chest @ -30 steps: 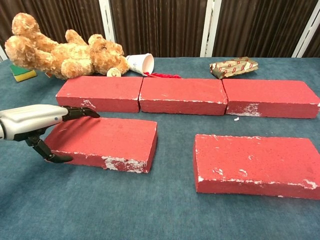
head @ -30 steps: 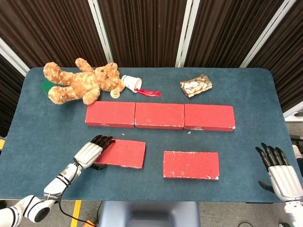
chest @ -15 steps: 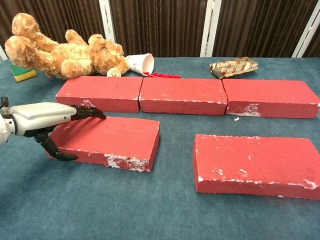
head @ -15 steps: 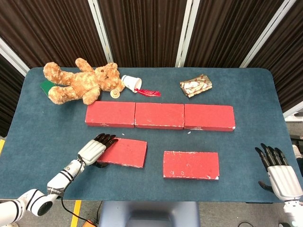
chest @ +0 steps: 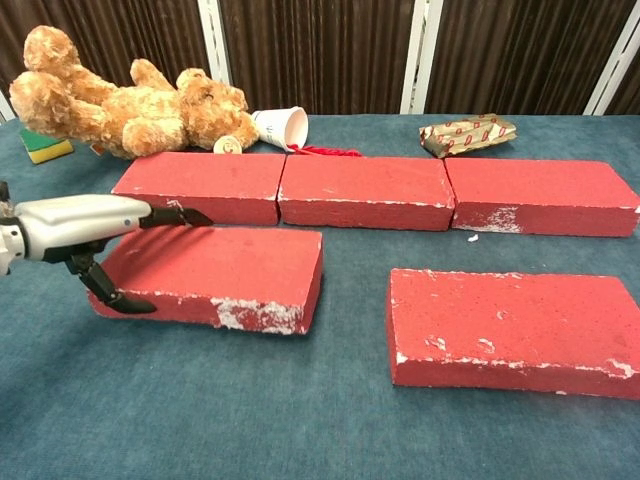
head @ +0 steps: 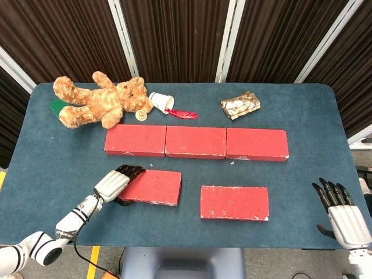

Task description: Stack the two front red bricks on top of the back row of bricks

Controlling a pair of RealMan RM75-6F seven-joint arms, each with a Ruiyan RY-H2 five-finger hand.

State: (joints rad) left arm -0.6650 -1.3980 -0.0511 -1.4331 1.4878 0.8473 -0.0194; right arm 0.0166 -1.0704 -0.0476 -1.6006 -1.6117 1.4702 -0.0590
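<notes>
The front left red brick (head: 154, 187) (chest: 225, 272) lies just in front of the back row of three red bricks (head: 196, 142) (chest: 365, 190). My left hand (head: 113, 185) (chest: 85, 222) grips its left end, fingers over the top face and thumb at the front edge; the brick looks slightly raised. Flat on the table to its right lies the front right red brick (head: 234, 202) (chest: 510, 330). My right hand (head: 340, 212) hovers at the table's front right corner with fingers spread and nothing in it; the chest view does not show it.
Behind the back row lie a teddy bear (head: 99, 102) (chest: 120, 95), a tipped paper cup (head: 161, 102) (chest: 282, 126), a wrapped package (head: 240, 104) (chest: 467, 134) and a green sponge (head: 55, 105) (chest: 42, 145).
My left hand has tightened on the front left brick and carried it a little to the right and up off the cloth. The right hand has barely moved.
</notes>
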